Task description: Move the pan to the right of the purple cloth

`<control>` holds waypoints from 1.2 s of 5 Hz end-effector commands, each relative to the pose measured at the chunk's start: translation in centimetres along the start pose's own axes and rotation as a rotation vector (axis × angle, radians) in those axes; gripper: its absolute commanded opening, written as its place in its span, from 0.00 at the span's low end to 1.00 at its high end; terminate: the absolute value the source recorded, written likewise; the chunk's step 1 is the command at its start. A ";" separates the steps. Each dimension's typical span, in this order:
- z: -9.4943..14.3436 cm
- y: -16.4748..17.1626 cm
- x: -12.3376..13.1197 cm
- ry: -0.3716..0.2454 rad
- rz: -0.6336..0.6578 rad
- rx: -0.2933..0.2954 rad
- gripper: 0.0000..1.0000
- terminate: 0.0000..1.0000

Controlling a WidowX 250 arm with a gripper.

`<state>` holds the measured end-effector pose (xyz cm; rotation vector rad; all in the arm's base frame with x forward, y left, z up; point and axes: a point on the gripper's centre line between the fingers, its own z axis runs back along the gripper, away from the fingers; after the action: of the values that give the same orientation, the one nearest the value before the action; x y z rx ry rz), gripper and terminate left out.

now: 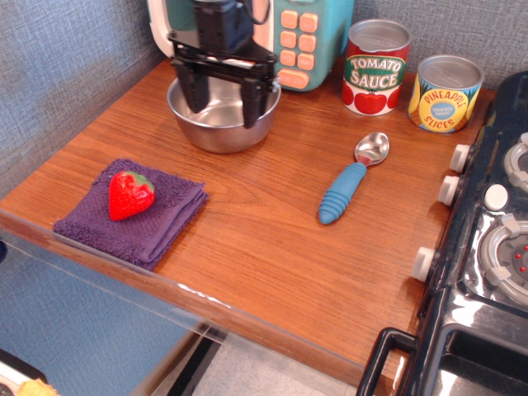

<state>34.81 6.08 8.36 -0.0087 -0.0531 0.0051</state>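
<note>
The pan is a shiny steel bowl at the back left of the wooden counter. My black gripper hangs open right over it, both fingers pointing down above the bowl, one at the left and one at the right. It holds nothing. The purple cloth lies folded at the front left near the counter's edge, with a red toy strawberry on top. The cloth is well apart from the pan.
A teal toy microwave stands right behind the pan. A tomato sauce can and a pineapple slices can stand at the back right. A blue-handled spoon lies mid-counter. A black toy stove borders the right side.
</note>
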 end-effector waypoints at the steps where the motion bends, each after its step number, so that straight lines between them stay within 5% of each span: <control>1: 0.1 -1.4 4.7 -0.055 -0.026 0.022 1.00 0.00; 4: -3.9 -1.0 6.9 0.016 -0.023 0.030 1.00 0.00; 5: -4.2 -0.6 6.7 0.006 -0.002 0.022 0.00 0.00; 6: -4.1 -0.6 6.5 -0.007 -0.015 0.032 0.00 0.00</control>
<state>41.02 5.11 2.04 0.0154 0.0003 -0.0117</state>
